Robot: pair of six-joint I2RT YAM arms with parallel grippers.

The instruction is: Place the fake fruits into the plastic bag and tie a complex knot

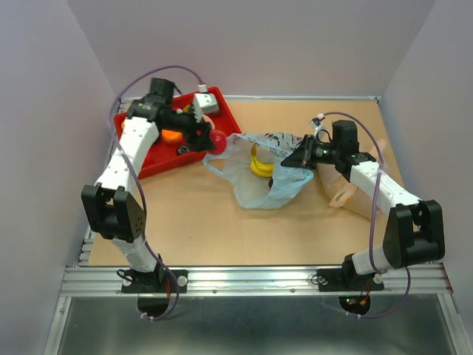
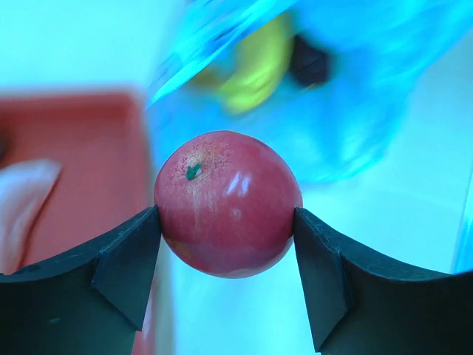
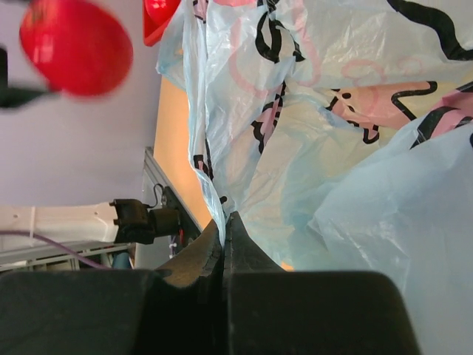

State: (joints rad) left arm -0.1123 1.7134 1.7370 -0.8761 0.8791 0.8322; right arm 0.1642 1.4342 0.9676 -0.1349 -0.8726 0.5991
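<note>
Clamped between my left gripper's [image 2: 225,222] fingers is a red fruit [image 2: 225,201], carried just beside the plastic bag [image 1: 255,191]. My right gripper [image 3: 224,229] is pressed together on the bag's film, holding the mouth up. The red tray [image 1: 225,111] holds an orange fruit [image 1: 171,136] awaiting transfer. A banana bunch [image 1: 259,164] is already bagged. No knot is tied, so I judge loading to be at an early stage. The top view best shows the tray's contents, and only the right wrist view shows the pinch.

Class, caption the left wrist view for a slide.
Left gripper holds a red fruit; blue bag and banana blurred behind.
</note>
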